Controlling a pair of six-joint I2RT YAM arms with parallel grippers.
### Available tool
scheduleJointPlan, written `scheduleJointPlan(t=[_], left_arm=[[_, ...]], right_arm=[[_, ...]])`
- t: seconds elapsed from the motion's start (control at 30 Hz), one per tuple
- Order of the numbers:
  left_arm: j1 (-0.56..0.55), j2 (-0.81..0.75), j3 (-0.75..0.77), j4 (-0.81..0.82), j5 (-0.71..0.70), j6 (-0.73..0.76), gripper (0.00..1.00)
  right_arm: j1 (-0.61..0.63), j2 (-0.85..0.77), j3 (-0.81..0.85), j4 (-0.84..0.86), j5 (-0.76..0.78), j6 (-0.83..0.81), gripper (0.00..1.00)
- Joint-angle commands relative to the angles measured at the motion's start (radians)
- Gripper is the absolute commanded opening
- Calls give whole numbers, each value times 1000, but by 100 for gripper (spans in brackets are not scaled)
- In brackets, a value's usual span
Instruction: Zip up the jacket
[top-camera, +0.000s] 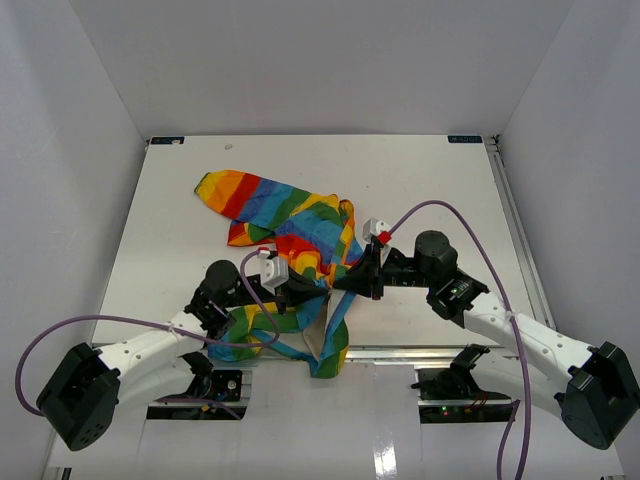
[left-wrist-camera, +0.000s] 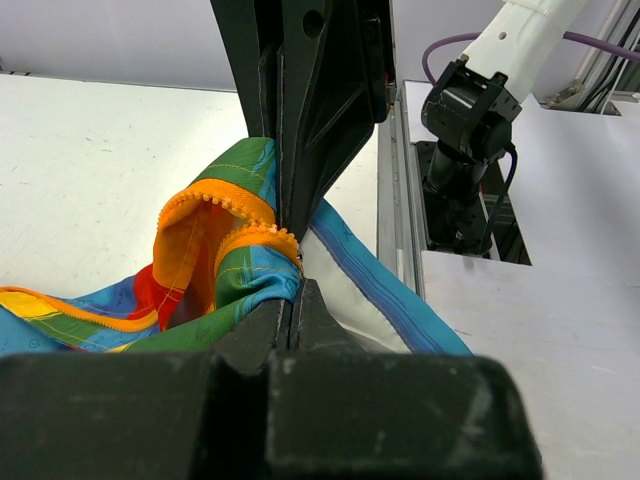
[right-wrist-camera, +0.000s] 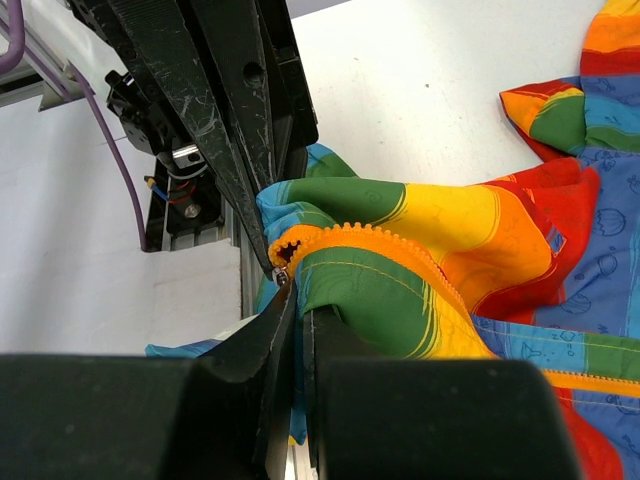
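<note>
The jacket (top-camera: 290, 215), in rainbow stripes, lies crumpled mid-table, with one flap hanging over the near edge. Its orange zip teeth (right-wrist-camera: 370, 235) curl round to an end where both grippers meet. My left gripper (top-camera: 318, 290) is shut, its tips (left-wrist-camera: 293, 290) pinching the jacket (left-wrist-camera: 225, 285) right at the zip's end, beside the light-blue trim (left-wrist-camera: 390, 290). My right gripper (top-camera: 338, 285) comes from the opposite side, shut on green and blue fabric (right-wrist-camera: 297, 300) just under the teeth. A small metal zip part (right-wrist-camera: 281, 275) shows between the two grippers' tips. The zip stands open above that.
The white table (top-camera: 420, 180) is boxed in by white walls. A metal rail (top-camera: 420, 352) runs along the near edge, below the grippers. Purple cables (top-camera: 460, 215) loop over both arms. The right arm's base (left-wrist-camera: 455, 190) stands past the rail.
</note>
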Motion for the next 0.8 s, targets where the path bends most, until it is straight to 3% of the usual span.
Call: scheduleJointPlan(t=[0.0,0.77], left_arm=[[-10,19,0,-120,43,18,0],[-17,117,62,-273,-44,72,0]], right_arm=[[-27,-40,69,117,54,6,8],[-39,-36,141,158,81,56,8]])
